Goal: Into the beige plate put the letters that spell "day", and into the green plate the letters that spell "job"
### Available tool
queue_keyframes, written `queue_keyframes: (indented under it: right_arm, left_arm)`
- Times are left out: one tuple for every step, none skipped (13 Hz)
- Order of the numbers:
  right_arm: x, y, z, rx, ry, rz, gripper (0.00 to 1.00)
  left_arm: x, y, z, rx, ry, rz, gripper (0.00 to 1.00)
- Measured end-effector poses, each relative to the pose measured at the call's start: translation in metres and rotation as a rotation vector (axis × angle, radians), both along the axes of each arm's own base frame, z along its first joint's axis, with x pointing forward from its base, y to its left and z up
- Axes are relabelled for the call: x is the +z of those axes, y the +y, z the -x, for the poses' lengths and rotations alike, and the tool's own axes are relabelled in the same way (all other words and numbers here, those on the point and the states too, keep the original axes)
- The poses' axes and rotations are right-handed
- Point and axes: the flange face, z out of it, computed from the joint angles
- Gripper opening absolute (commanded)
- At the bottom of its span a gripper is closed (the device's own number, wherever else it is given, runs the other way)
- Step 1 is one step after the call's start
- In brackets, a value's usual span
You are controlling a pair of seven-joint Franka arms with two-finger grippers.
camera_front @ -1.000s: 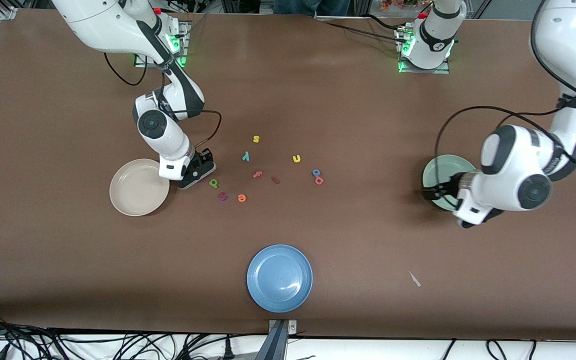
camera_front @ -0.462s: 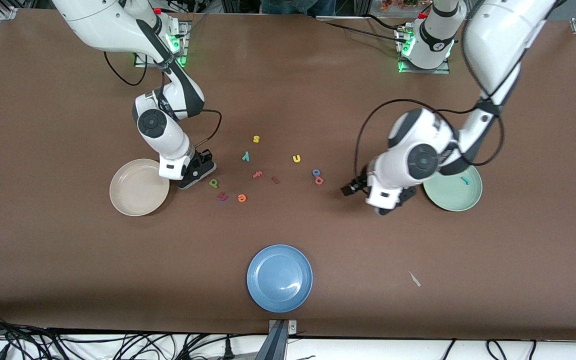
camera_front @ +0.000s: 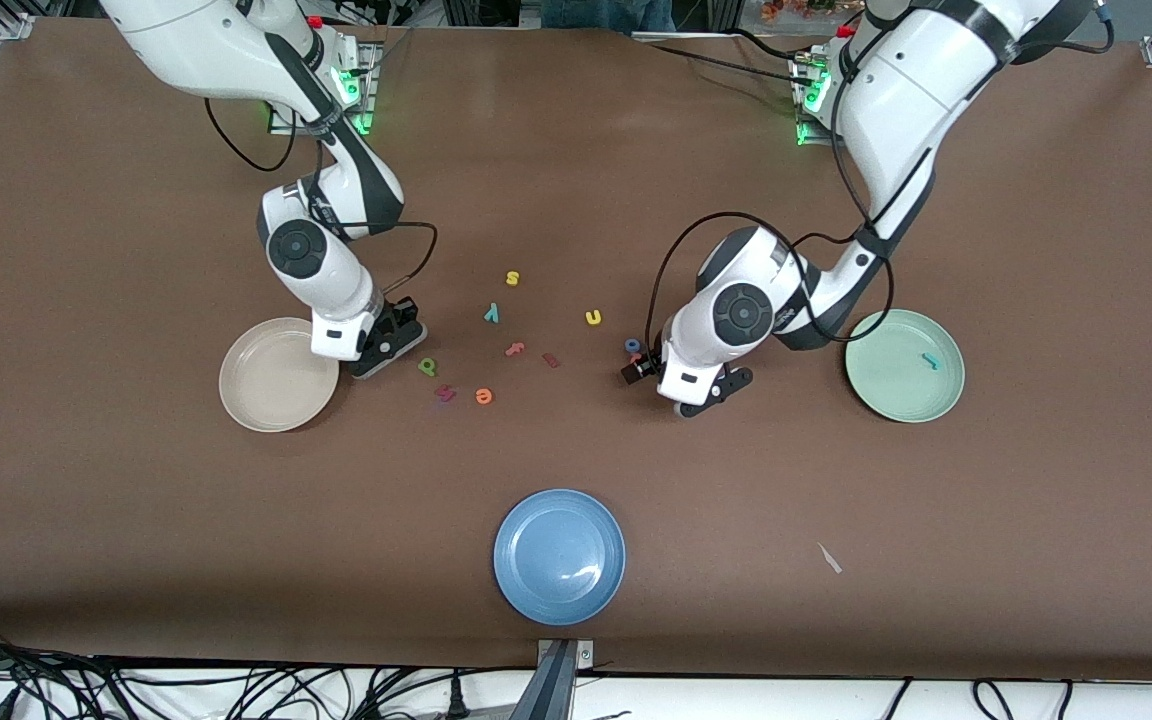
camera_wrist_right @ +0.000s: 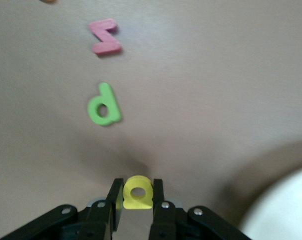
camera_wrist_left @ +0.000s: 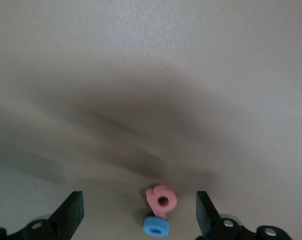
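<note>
Left hand [camera_front: 633, 365] swung from green plate [camera_front: 904, 365], j [camera_front: 930, 360] dropped there, now spread over pink letter beside blue one [camera_wrist_left: 161, 199]; right hand [camera_wrist_right: 137, 196] grasping yellow a [camera_wrist_right: 137, 192] beside beige plate [camera_front: 278, 374].

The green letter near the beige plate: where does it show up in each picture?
Front view: green letter on the table near the beige plate, beside the pink letter.
Right wrist view: on the table, ahead of the right arm's fingers.
Left wrist view: not in it.
Shared landmark: the pink letter beside it.
</note>
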Motion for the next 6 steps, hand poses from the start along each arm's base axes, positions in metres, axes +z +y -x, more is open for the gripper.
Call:
queue_keyframes:
  right_arm:
    - [0.017,-0.019,-0.011,0.017,0.005,0.009,0.12]
    - [0.032,-0.04,-0.02,0.032,0.003,0.013,0.12]
    - [0.045,-0.057,-0.028,0.05,-0.005,0.015,0.12]
    - [0.055,-0.072,-0.034,0.076,-0.014,0.017,0.12]
    - [0.06,-0.084,-0.04,0.11,-0.024,0.017,0.13]
    - [0.062,-0.094,-0.043,0.142,-0.028,0.017,0.18]
  left_arm:
    - [-0.005,-0.002,0.0,0.0,-0.005,-0.007,0.82]
    - [-0.006,-0.004,-0.001,0.005,-0.009,-0.006,0.8]
    - [-0.006,-0.007,-0.003,0.01,-0.011,-0.003,0.74]
    - [-0.007,-0.01,-0.004,0.012,-0.012,-0.001,0.73]
    - [-0.009,-0.014,-0.003,0.012,-0.011,-0.001,0.72]
    - [-0.011,-0.016,-0.001,0.009,-0.009,-0.004,0.71]
